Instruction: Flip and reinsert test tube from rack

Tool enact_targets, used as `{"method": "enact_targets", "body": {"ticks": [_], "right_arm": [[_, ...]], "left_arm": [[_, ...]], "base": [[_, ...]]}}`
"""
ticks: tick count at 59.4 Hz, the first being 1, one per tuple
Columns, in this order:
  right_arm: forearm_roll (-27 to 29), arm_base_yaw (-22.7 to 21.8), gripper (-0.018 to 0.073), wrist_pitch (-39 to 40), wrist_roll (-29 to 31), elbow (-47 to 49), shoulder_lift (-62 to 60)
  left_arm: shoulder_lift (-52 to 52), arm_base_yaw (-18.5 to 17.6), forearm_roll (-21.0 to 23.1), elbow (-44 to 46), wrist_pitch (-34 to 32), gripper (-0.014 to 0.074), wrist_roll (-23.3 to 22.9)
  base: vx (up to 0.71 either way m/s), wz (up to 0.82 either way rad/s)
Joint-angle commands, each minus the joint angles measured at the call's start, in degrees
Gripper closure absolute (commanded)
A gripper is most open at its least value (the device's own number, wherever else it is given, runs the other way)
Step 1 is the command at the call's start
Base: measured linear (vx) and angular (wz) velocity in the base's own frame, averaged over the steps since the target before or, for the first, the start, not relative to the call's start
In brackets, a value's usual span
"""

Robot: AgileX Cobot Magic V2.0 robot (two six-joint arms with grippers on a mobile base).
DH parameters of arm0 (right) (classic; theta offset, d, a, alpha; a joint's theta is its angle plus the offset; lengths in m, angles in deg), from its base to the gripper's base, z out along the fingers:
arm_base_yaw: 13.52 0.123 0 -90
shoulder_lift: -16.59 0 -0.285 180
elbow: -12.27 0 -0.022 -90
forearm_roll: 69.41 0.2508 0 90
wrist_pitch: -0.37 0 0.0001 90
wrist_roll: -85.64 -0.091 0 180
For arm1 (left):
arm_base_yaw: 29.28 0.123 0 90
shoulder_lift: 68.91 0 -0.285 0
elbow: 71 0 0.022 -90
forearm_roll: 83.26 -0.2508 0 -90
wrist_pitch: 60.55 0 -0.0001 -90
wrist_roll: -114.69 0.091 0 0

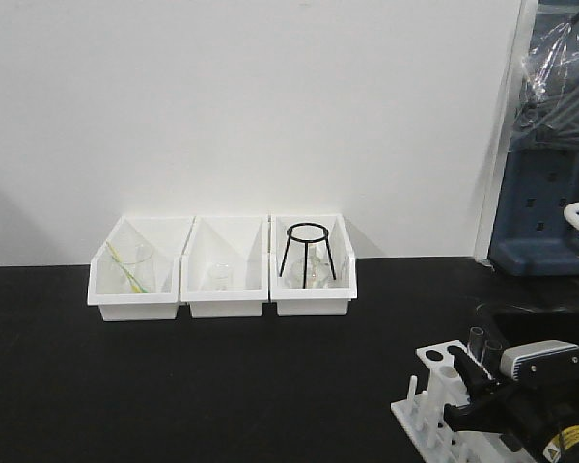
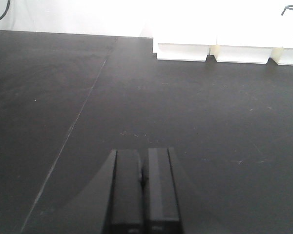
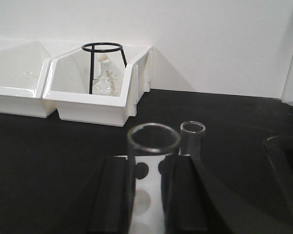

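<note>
While the left gripper (image 2: 144,195) is hanging over the black table (image 2: 195,102) with its fingers pressed together on nothing, we are looking across at three white bins (image 1: 225,280) lining the wall. The left one is holding a glass beaker (image 1: 133,267), the middle one a smaller glass, the right one a black wire tripod (image 1: 308,253). At the table's near right corner the rack (image 1: 429,359) is standing, pegs along its left edge. There the right gripper (image 3: 146,161) is clamping an upright, open-mouthed tube (image 3: 153,139) over the rack's holed plate. We cannot tell whether its foot is sitting in a hole. A second tube (image 3: 192,136) is standing just behind.
</note>
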Motion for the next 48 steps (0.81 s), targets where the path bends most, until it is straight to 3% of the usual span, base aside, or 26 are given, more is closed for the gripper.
{"method": "enact_targets", "body": {"ticks": [1,22,48], "right_arm": [[0.3,-0.3,0.0568,3.7,0.6,1.5,-2.4],[0.3,-0.3,0.052,3.4,0.3,1.4,-2.4],[0.8,-0.3,0.0122,5.6,0.3,1.4,-2.5]], "left_arm": [[0.7,-0.4,0.2,-0.1,-5.0,0.0603,0.0],[0.7,-0.4,0.2,-0.1,-5.0,0.0603,0.0],[0.7,-0.4,0.2,-0.1,-5.0,0.0603,0.0]], "base": [[0.0,0.0],[0.0,0.0],[0.0,0.0]]}}
